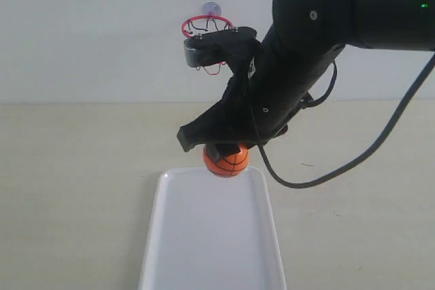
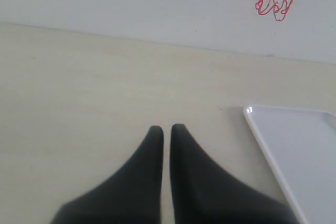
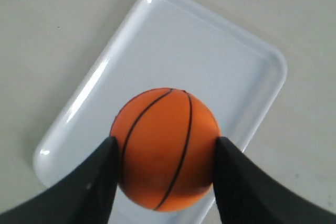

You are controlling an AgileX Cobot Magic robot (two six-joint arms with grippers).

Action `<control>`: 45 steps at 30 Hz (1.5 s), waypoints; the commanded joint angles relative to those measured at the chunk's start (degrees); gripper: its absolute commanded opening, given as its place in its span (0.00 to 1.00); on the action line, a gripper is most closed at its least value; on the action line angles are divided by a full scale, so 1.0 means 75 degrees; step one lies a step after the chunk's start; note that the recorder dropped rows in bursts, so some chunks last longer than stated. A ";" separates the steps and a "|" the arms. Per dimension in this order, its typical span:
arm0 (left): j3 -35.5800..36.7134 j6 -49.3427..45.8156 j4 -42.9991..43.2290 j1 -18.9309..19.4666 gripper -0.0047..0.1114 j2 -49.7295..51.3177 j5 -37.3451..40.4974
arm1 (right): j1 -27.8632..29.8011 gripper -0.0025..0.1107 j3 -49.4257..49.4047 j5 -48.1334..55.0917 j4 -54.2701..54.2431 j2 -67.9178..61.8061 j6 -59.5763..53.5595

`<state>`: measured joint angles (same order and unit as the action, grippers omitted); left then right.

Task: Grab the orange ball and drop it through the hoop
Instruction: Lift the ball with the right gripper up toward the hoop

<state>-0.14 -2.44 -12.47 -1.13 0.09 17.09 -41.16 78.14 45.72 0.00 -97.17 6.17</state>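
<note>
Ball (image 3: 165,148) in right pincer (image 3: 165,144) (above tray (image 3: 210,51))

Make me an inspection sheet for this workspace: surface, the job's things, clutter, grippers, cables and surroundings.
Surface: pale beige tabletop, with a white rectangular plastic tray lying flat on it, nothing in it.
Job's things: small orange ball with black seam lines, held over the tray's far end; toy hoop with red ring and string net, high on the wall, partly hidden by the right arm.
Clutter: nothing seen.
Grippers: right gripper shut on the ball; left gripper shut, holding nothing, over bare tabletop beside the tray.
Cables: black cable hangs in a loop from the right arm, dipping near the tray's far right corner.
Surroundings: plain white wall behind the table.
</note>
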 commanded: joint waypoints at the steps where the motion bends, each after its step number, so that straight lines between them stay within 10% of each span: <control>1: 0.0018 -0.0023 0.0040 -0.0009 0.08 -0.0012 0.0005 | 0.0015 0.02 0.0066 -0.0389 0.1206 0.0076 -0.0163; 15: 0.0018 -0.0023 0.0040 -0.0009 0.08 -0.0012 0.0005 | 0.1880 0.02 0.0066 -0.1072 0.1072 0.0611 0.0035; 27: 0.0018 -0.0023 0.0040 -0.0009 0.08 -0.0012 0.0005 | 0.4318 0.02 0.0066 -0.0103 -0.9830 -0.0156 -1.0524; 36: 0.0018 -0.0023 0.0040 -0.0009 0.08 -0.0012 0.0005 | 0.4527 0.02 0.0066 -0.0114 -1.3175 -0.1408 -1.3775; 45: 0.0018 -0.0023 0.0040 -0.0009 0.08 -0.0012 0.0005 | 0.4477 0.02 0.0893 -0.0440 -1.3326 -0.2136 -1.4710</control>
<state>-0.14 -2.44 -12.47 -1.13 0.09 17.09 -7.45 82.38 42.75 -98.93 -112.33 -102.82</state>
